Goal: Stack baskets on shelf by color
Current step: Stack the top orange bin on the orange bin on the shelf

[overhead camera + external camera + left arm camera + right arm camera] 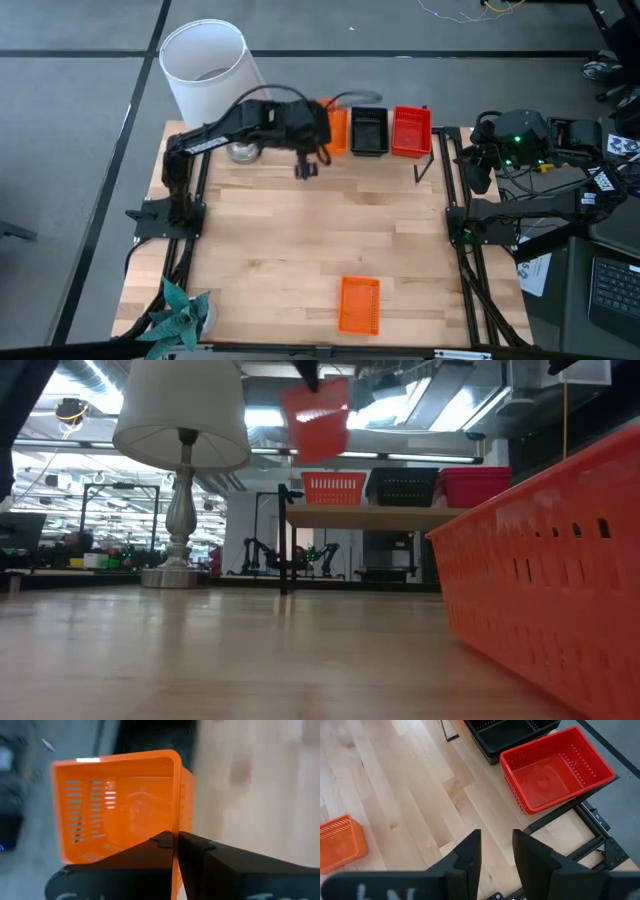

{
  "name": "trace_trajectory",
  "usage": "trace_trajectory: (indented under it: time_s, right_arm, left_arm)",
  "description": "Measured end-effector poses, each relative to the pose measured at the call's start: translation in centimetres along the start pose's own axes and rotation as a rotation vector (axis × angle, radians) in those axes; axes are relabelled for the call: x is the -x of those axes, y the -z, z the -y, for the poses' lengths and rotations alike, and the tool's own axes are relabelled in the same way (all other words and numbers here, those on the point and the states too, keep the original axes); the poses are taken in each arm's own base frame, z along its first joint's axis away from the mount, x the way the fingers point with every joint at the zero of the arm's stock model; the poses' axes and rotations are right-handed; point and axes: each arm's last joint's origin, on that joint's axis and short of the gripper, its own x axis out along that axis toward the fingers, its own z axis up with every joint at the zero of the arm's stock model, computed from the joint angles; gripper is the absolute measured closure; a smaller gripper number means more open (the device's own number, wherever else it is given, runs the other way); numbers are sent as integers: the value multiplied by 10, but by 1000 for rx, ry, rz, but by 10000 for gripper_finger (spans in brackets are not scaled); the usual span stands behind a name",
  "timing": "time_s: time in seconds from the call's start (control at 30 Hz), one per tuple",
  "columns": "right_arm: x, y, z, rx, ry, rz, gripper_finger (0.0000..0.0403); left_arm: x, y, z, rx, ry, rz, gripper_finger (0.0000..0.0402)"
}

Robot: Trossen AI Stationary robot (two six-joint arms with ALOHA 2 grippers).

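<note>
My left gripper [175, 840] is shut on an orange basket [120, 805], held high above the table just in front of the shelf [370, 516]; in the low view this basket [318, 422] hangs tilted under the fingers. On the shelf's plank stand orange baskets [333, 487], black baskets [402, 486] and red baskets [475, 486], side by side. Another orange basket [360, 305] rests flat near the table's near edge. My right gripper [496, 850] is open and waits at the table's right side, above bare wood. My left gripper pinches the orange basket's side wall at its rim [175, 827], one finger inside the basket and one outside. In the low view the fingers come from above [310, 372]. The basket is lifted clear and hangs tilted below them.
A table lamp with a white shade [205, 68] stands at the far left, its base [180, 575] on the wood left of the shelf. A small green plant [180, 315] sits at the near left corner. Bare wood [320, 230] lies mid-table.
</note>
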Motion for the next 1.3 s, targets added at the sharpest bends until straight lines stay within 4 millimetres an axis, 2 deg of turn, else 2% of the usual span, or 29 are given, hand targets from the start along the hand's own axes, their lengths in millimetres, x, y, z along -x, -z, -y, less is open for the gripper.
trace_trajectory:
  time_s: [0.17, 0.23, 0.37, 0.57, 0.93, 1.3]
  right_arm:
    - [0, 0, 0, -4, 0, 0, 293]
    - [0, 0, 0, -4, 0, 0, 293]
    - [0, 0, 0, 1, -1, 0, 293]
    - [0, 0, 0, 19, 0, 0, 293]
    - [0, 0, 0, 23, 0, -1, 293]
    - [0, 0, 0, 22, 0, -1, 293]
  left_arm:
    - [-19, -6, -24, -44, -18, 71, 402]
    - [-33, -2, -30, -36, 7, 28, 401]
    - [-64, -1, -32, -71, -49, -56, 401]
    - [-89, -4, -19, -111, -62, -101, 401]
    - [-86, -8, 0, -146, -40, -99, 401]
    - [-88, 3, -6, -162, -24, -188, 401]
